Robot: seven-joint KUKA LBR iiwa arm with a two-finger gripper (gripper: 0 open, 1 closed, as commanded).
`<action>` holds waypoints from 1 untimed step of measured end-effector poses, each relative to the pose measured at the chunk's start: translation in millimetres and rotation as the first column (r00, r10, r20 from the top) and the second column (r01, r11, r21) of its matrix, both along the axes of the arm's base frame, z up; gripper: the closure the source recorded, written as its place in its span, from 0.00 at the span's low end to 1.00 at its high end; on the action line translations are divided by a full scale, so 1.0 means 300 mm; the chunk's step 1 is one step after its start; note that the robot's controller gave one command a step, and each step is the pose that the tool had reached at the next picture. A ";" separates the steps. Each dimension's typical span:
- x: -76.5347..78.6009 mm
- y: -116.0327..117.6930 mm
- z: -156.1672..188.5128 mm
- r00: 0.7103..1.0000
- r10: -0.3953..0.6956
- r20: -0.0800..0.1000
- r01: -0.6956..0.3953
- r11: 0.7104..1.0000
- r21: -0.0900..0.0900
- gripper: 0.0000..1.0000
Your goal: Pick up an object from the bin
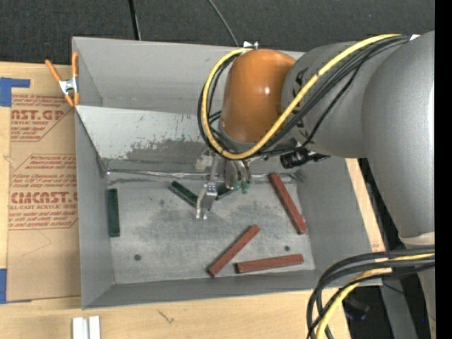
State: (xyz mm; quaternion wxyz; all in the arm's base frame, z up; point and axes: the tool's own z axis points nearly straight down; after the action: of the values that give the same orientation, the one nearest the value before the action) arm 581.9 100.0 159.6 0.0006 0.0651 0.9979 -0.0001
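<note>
My gripper hangs below the orange wrist cover, near the middle of the bin's floor, a little toward the back. Its metal fingers point down beside a small dark green block, which lies tilted just to their left. Nothing shows between the fingers. A brown-red bar lies diagonally to the right of the gripper. Another brown-red bar lies slanted on the floor in front of it.
A third brown-red bar lies flat near the front wall. A dark green bar lies along the left wall. The arm and its cables cover the bin's right rear part.
</note>
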 end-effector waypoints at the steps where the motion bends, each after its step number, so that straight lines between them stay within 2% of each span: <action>1: 0.027 -0.008 -0.221 0.977 -0.211 0.003 0.211 0.977 0.003 0.00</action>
State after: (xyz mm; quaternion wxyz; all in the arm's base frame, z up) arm 590.1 97.7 93.3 0.0023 0.1707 0.9853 0.0013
